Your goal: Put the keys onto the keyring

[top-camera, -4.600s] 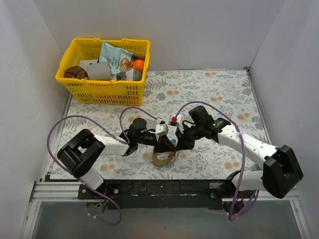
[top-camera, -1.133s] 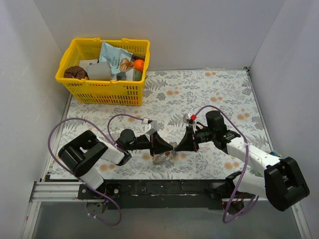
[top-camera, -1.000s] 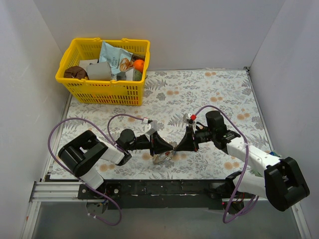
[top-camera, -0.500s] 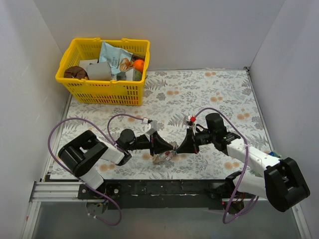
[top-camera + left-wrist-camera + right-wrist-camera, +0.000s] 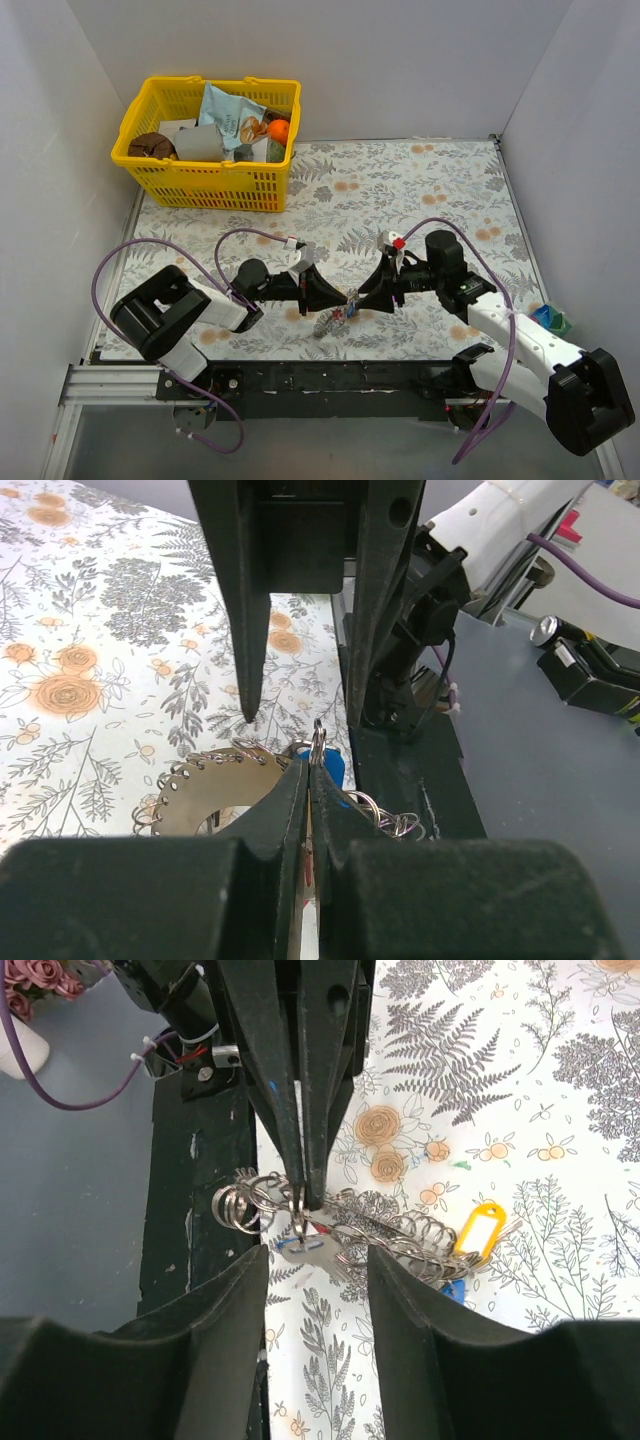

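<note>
From above, hard to make out the small bunch between the two claws. Too tiny there to count the keys (image 5: pixel 310 1252). In the left wrist view, only part of the keyring (image 5: pixel 195 785) on show, its near side cut off by the left claw (image 5: pixel 309 770). In the right wrist view, more of it hidden under the keys and a bunch of thin round loops (image 5: pixel 238 1206).

Flat tabletop (image 5: pixel 420 190) with a cloth of grey leaves and orange flowers. White walls (image 5: pixel 400 60) on three sides. Black rail (image 5: pixel 330 375) along the near edge. Yellow plastic basket (image 5: pixel 215 185) with a grid of holes, full of stuff, far back on the left, well apart from the claws.

Keyring hanging in the air from the left claw, close by the claw tips: shiny, silver, round, with a bumpy, curly rim. Left claw pinched shut on a little wire loop (image 5: pixel 317 738), held upright. Right claw (image 5: pixel 316 1260) wide open, with one black finger on each side of the left claw's tip. Under the little wire loop, one of the keys, silver metal with a blue cap. Small yellow tag (image 5: pixel 480 1228) just beside the keyring.
</note>
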Available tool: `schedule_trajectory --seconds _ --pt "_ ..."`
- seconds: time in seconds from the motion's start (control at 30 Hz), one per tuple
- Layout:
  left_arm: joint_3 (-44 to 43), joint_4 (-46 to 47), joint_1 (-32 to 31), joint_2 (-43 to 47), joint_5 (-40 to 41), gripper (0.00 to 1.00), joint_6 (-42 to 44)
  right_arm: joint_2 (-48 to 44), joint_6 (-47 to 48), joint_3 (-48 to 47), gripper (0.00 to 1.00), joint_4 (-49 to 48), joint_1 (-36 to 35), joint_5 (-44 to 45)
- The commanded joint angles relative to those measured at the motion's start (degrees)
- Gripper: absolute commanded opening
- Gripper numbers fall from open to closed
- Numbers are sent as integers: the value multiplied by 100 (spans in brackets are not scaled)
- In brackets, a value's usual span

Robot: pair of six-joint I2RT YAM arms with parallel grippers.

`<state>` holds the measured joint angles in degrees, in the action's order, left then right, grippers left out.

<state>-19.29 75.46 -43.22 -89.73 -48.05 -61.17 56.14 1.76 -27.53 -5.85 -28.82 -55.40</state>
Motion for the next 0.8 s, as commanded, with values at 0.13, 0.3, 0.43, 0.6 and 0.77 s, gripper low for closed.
schedule_trajectory --seconds 0.13,0.3,0.43,0.6,0.77 --pt "-128 3018 7 193 -406 0 -194 -94 61 151 57 -329 69 -59" --pt "-145 3018 7 184 -416 0 -203 -165 -53 151 58 -514 78 -199" --pt "-154 3018 7 140 -398 0 -194 -69 -132 160 53 -672 78 -401" --pt "-172 3018 7 140 -372 0 -203 125 -404 230 45 -971 69 -744" --pt "-172 3018 7 105 -354 0 -211 275 -387 239 40 -971 69 -972"
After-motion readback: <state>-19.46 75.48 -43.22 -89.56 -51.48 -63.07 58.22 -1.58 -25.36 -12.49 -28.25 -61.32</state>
